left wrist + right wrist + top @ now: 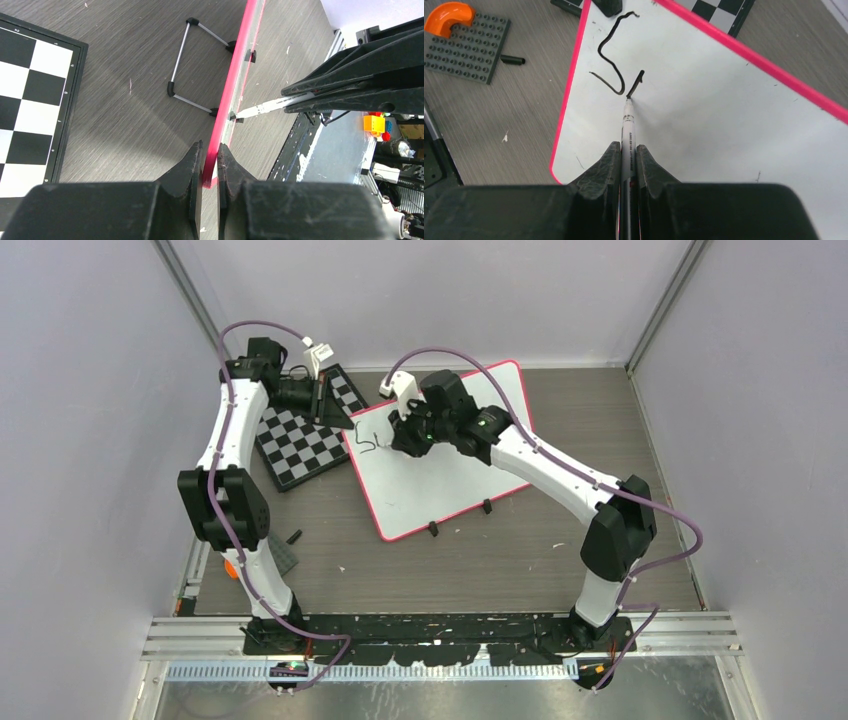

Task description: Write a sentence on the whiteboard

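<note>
The whiteboard [450, 465] lies tilted on the table, white with a pink-red frame and two black feet on its near edge. My left gripper [210, 152] is shut on its pink frame [227, 107] at the far left corner. My right gripper [626, 150] is shut on a white marker [628, 135], whose tip touches the board [704, 100] at the end of a short black stroke [636, 82]. Of the sentence only an "S" [610, 55] and that stroke show, near the board's left edge [368, 440].
A black-and-white chessboard [305, 430] lies left of the whiteboard, partly under it. A grey baseplate [466, 47] with an orange piece [449, 12] and a small black cap [294, 537] lie near the left arm. A wire stand [192, 62] shows under the board.
</note>
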`<move>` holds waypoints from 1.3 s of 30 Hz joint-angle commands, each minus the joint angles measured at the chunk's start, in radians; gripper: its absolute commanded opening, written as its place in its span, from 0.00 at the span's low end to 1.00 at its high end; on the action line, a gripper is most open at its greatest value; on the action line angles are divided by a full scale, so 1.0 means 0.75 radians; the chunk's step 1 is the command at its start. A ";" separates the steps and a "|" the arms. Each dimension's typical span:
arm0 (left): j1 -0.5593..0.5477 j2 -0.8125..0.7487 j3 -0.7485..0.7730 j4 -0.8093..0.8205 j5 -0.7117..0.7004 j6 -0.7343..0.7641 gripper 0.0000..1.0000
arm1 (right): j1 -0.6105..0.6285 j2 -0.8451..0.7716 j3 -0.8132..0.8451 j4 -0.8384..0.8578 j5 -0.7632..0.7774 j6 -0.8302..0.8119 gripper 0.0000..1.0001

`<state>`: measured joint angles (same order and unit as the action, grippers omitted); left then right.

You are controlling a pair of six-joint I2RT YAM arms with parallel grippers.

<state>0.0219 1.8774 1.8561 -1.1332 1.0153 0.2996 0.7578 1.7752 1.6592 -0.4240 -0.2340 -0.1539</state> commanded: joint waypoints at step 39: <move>-0.018 0.002 -0.007 0.020 -0.038 -0.007 0.00 | -0.036 0.015 0.147 -0.046 0.044 -0.047 0.00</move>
<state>0.0216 1.8774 1.8561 -1.1305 1.0145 0.2989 0.7498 1.7828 1.6909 -0.4812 -0.2413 -0.1822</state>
